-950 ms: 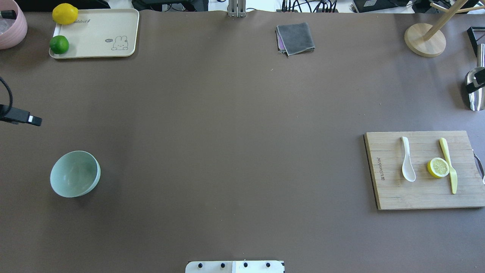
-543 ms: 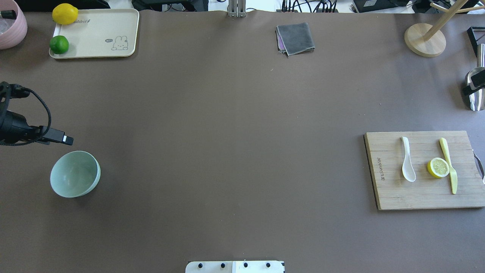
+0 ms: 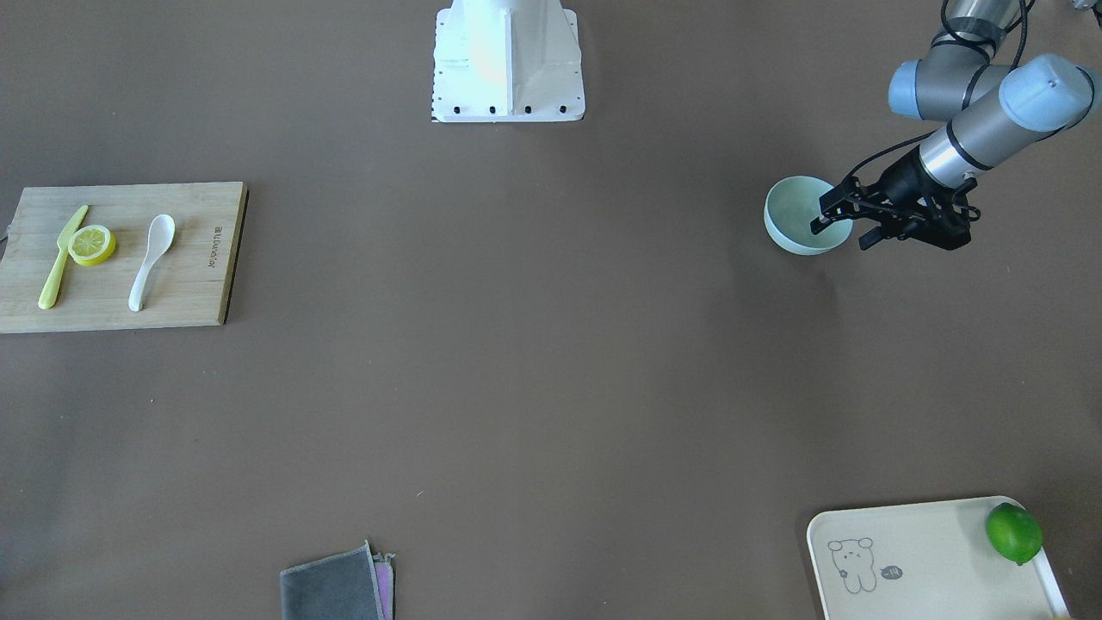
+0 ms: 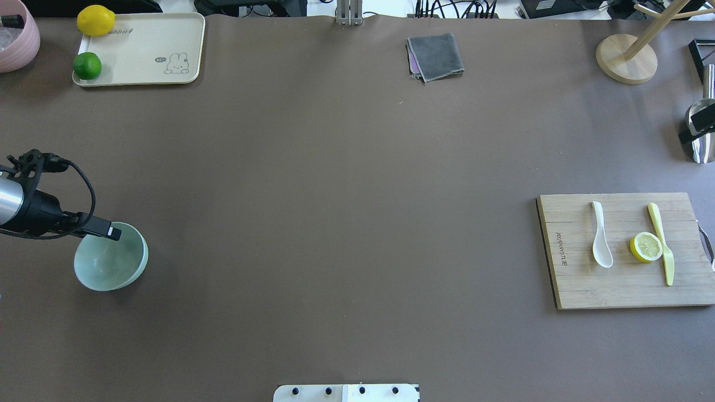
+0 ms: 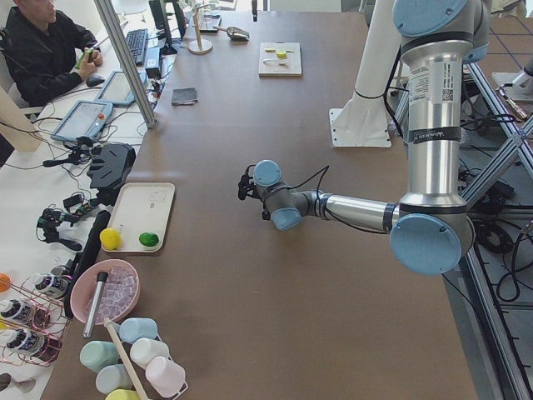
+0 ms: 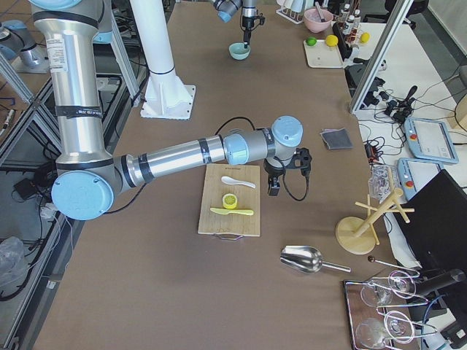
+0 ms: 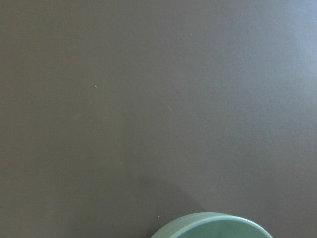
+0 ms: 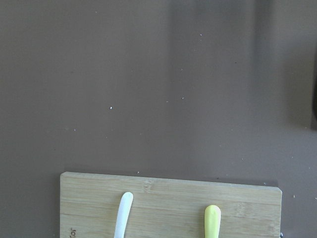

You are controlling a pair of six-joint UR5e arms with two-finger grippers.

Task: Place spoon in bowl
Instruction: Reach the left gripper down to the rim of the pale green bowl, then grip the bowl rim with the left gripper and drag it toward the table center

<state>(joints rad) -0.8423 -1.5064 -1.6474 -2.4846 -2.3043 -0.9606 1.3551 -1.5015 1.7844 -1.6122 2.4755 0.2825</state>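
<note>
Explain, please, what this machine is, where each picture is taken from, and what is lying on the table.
This is a robot with two arms at a table. Two pictures look down from above, one from behind the robot and one facing it; two look along the table from its ends; two come from cameras on the wrists. The left end effector, open and empty, hovers over the mint bowl. The right end effector hangs beside the cutting board, which carries the white spoon, a lemon slice and a yellow knife. Neither arm holds the spoon.
</note>
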